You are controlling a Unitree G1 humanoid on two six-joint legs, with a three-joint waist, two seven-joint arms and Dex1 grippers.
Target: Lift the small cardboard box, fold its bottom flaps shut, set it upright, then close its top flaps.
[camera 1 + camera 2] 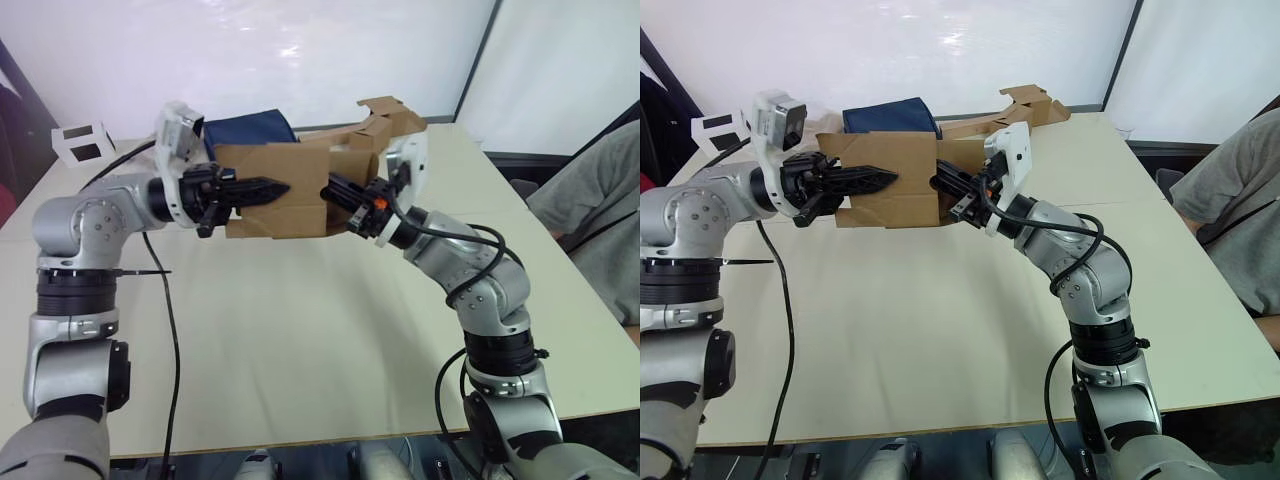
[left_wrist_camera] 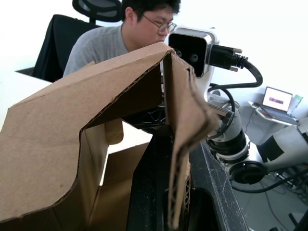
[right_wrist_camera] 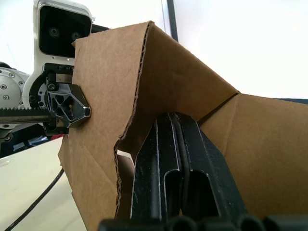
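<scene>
You get bright, even daylight from the white backdrop (image 1: 300, 50) behind the table (image 1: 330, 340), with a glare patch high on it. Shadows on the tabletop are faint and soft. In both wrist views the background blows out to white, and the near cardboard (image 2: 57, 144) and fingers (image 3: 178, 183) look soft.

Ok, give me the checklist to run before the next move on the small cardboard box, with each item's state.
1. small cardboard box lifted off the table: ok.
2. left gripper clamped on a box wall: ok; the left wrist view shows cardboard between its fingers.
3. right gripper holding the box: cannot tell; its fingers are together inside it, nothing visibly pinched.
4. bottom flaps folded shut: cannot tell from these angles.
5. Bare table under the box for setting it down: ok.
6. Person by the table's right edge, away from both arms: ok.
</scene>
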